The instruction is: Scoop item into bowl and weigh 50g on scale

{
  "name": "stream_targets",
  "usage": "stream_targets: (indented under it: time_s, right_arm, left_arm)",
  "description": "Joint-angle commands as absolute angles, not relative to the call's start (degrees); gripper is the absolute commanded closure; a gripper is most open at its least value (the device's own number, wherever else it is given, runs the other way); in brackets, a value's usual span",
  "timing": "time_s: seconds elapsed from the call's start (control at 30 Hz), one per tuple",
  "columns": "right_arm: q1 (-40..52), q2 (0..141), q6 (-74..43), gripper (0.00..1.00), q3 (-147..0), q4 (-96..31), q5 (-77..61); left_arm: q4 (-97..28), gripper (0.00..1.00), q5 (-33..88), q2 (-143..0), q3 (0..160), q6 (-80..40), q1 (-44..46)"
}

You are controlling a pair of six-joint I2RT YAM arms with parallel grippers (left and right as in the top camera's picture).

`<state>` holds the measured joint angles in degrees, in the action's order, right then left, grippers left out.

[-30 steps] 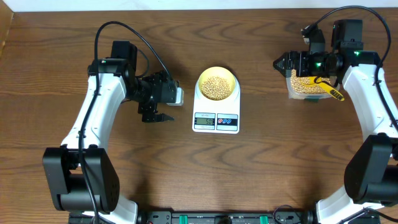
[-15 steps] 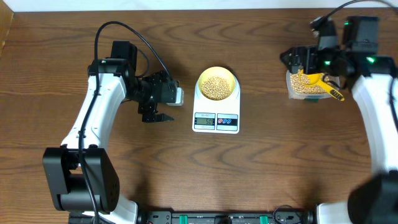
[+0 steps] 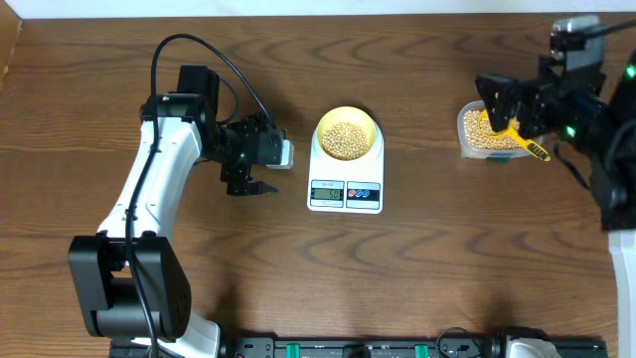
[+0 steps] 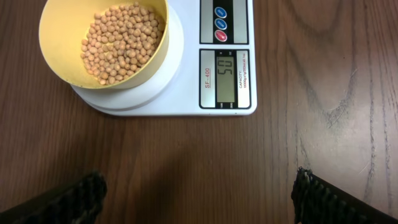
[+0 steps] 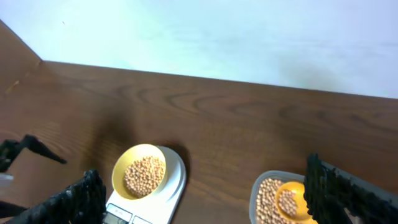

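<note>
A dark wood-grain table runs back to a pale wall, and the only thing that has moved on it in the last second is the right arm. The right gripper point(image 3: 494, 104) stands with its jaws spread wide and nothing between them. It has drawn up and away to the right, clear of the clear container point(image 3: 462, 124) it was hanging low over a moment ago. Its wrist view now looks down from high enough to take in both container and scale. Below it the yellow scoop point(image 3: 522, 142) lies released in the container, a few beans in its cup and its handle sticking out over the near rim. The left gripper point(image 3: 248, 187) has not stirred. It hangs well above the table, left of the scale, its jaws equally wide and empty. At the table's centre the pale yellow bowl point(image 4: 59, 28) sits on the platform of the white scale point(image 4: 186, 93), partly filled with tan beans point(image 4: 118, 40), and the display point(image 4: 227, 68) reads 50. With the target showing, the scoop put down and the arm backing off, the weighing looks finished. Nothing seems left but for the arms to retire.
</note>
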<state>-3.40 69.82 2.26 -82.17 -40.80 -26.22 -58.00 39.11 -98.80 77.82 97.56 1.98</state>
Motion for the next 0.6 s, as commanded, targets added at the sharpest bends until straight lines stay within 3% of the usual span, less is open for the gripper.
stream_targets:
  time_s: [0.0, 0.2, 0.57]
  right_arm:
    - [-3.0, 63.6, 2.4, 0.01, -82.7, -44.2, -22.8]
    - [-3.0, 56.9, 2.4, 0.01, -79.2, -53.2, -18.6]
    - [-2.9, 37.1, 4.8, 0.01, -56.6, -42.5, -21.6]
  left_arm:
    - [-58.2, 0.03, 40.0, -98.8, 77.9, 98.3, 2.1]
    - [-58.2, 0.02, 40.0, -98.8, 77.9, 98.4, 2.1]
    - [-58.2, 0.02, 40.0, -98.8, 77.9, 98.3, 2.1]
